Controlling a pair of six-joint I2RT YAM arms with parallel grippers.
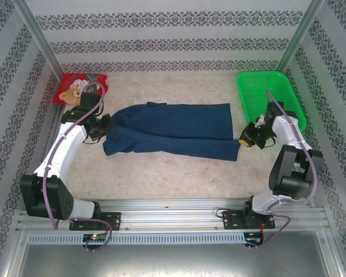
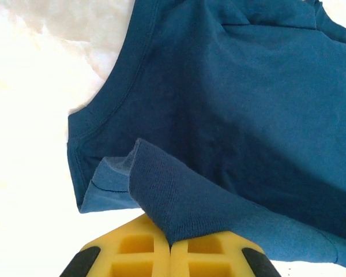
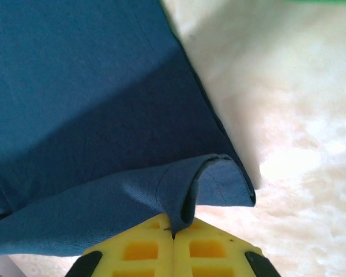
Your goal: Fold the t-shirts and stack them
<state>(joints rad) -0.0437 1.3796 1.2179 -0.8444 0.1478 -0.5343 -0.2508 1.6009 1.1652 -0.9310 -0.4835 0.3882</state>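
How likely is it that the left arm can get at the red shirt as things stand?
Probably yes for reach: the red shirt lies close behind the left fingers, with nothing between them. But those fingers are shut on the blue shirt, so they must let go first.

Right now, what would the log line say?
left jaws: shut on navy shirt | right jaws: same shirt | red shirt: back-left corner
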